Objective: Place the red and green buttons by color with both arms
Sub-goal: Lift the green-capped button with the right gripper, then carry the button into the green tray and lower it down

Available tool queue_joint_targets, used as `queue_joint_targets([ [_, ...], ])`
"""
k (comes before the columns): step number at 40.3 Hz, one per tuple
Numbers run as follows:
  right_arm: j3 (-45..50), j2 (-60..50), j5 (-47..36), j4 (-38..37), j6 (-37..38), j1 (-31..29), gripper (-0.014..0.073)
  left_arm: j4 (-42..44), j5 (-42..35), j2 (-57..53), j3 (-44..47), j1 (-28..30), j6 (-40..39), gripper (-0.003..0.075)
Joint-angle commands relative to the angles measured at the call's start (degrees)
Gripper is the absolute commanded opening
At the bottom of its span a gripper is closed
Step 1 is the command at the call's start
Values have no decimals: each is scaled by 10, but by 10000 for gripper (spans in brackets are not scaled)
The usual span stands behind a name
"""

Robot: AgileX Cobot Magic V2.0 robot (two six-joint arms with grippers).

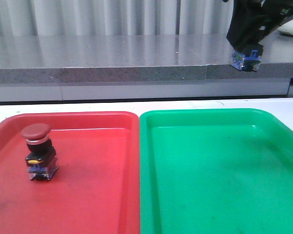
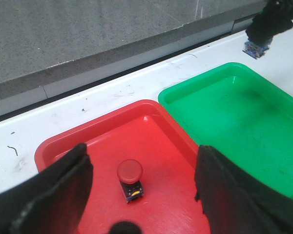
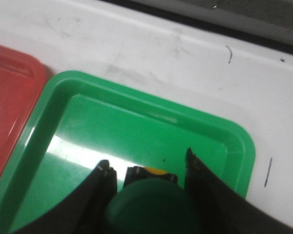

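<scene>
The red button [image 1: 39, 151] stands upright in the red tray [image 1: 102, 195], at its left; it also shows in the left wrist view [image 2: 130, 178]. My left gripper [image 2: 141, 190] is open and empty, high above it, one finger on each side. My right gripper [image 1: 249, 44] is shut on the green button [image 3: 156, 207] and holds it high above the far right of the green tray [image 1: 224, 204]. In the front view only the button's blue block base [image 1: 245, 59] shows below the fingers. The green cap fills the space between the right fingers.
The two trays sit side by side on a white table [image 1: 185, 103], the red tray left, the green tray right. A grey stone ledge [image 1: 112, 58] runs behind the table. The green tray [image 3: 136, 141] holds nothing visible.
</scene>
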Motion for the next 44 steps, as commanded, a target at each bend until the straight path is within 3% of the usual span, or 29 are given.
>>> queue_joint_targets([
  [1,34,-70,-48,-4,-6,25,213,-6,-40,1,-14,-5,1,439],
  [8,111,-123,-64,-13,-7,60,213,-6,-40,1,-14,-5,1,439],
  [20,200,-112,-147,-33,-7,68,213,-6,-40,1,-14,-5,1,439],
  [44,203,9,-240,-78,-7,68,213,-6,-40,1,-14,-5,1,439],
])
